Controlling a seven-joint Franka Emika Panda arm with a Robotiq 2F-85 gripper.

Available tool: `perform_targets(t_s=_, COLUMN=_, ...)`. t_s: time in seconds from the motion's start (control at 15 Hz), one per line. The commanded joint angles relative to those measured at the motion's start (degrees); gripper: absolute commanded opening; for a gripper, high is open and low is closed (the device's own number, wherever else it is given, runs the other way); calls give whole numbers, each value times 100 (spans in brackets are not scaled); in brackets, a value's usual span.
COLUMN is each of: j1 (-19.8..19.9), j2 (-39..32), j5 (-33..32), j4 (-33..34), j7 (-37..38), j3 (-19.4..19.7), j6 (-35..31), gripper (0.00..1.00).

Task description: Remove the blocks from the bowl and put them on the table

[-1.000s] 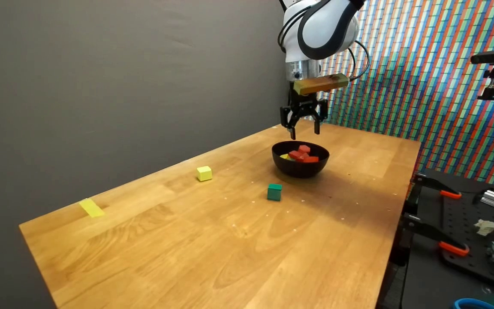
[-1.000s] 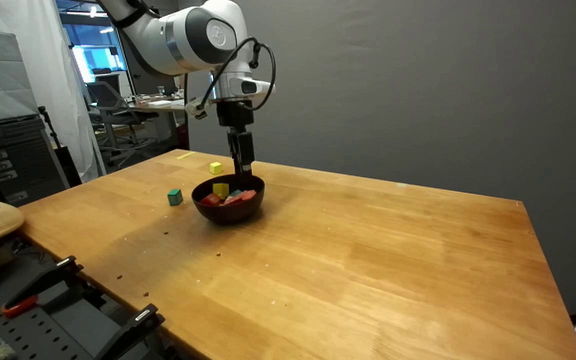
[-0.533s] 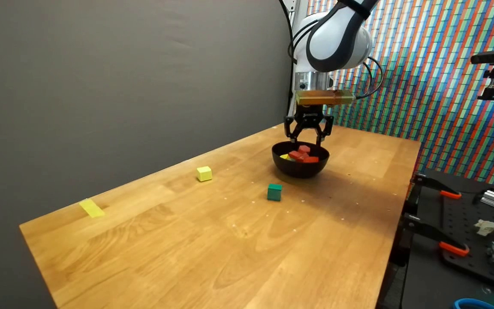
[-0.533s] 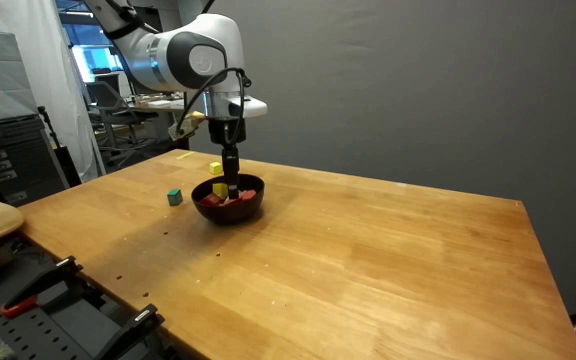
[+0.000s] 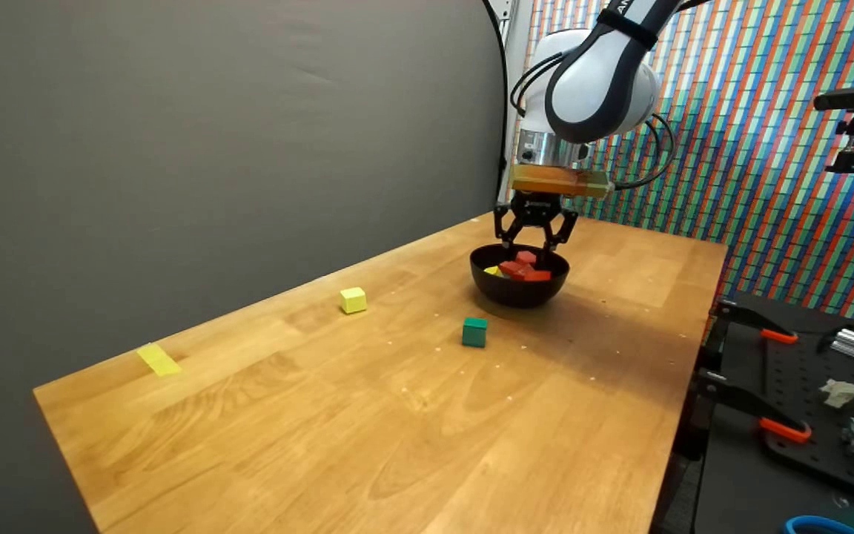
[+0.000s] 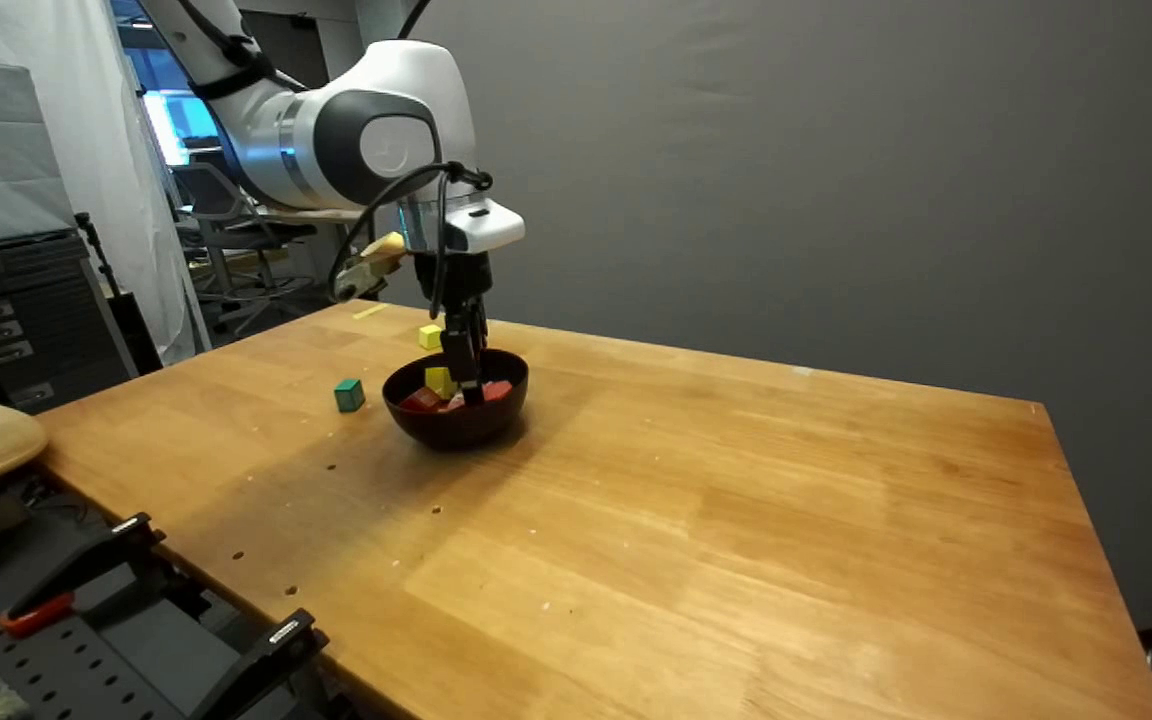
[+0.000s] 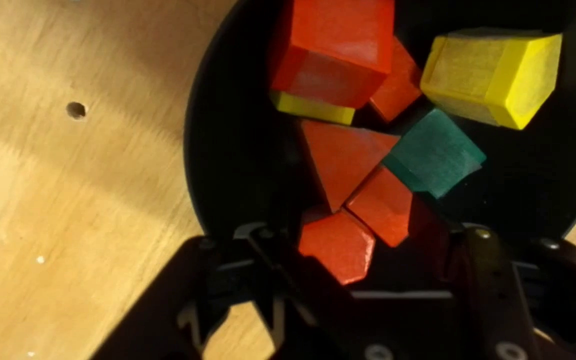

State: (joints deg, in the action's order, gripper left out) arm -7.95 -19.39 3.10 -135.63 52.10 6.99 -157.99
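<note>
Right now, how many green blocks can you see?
2: one green block on the table, outside the bowl, and another green block in the bowl, beside red blocks. Others could be hidden in the bowl.

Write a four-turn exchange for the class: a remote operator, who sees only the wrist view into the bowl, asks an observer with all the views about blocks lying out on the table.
Operator: My wrist view shows red blocks and a green block in the bowl, but I see no block on the table. Is one out there?
Observer: Yes. In both exterior views a green cube sits on the table, apart from the bowl.
Operator: Is that the only one out of my sight?
Observer: No. In both exterior views a yellow cube rests on the table too, apart from the green cube.
</note>
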Motion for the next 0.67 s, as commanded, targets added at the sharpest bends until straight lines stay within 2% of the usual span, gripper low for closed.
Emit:
perform_targets(t_s=0.0, j1=-304, j2=122, j5=-321, j4=-252, j7=550, j3=320, j6=-452, gripper=65)
perform_targets(t_s=0.07, j1=-392, j2=111, j5=-433, j4=-281, j7=704, j3=427, j6=-513, gripper=64)
perform_targets(t_s=0.33, j1=-725, j2=62, j5=-994, j4=-353, j7=1337, j3=858, j6=-619, gripper=70)
perform_targets(t_s=0.4, j1=-782, j2=40, j5=-1107, j4=-353, j7=1473, j3=929, j6=-628, gripper=68)
perform_targets(t_s=0.53, j1=-905, j2=-24, j5=-1318, j4=-315, j7=1737, j3=1037, j6=-638, gripper=42)
perform_targets(t_s=0.6, j1=-990, j2=-52, j5=-1451, j4=-275, j7=1889, j3=1107, j6=-625, gripper=36)
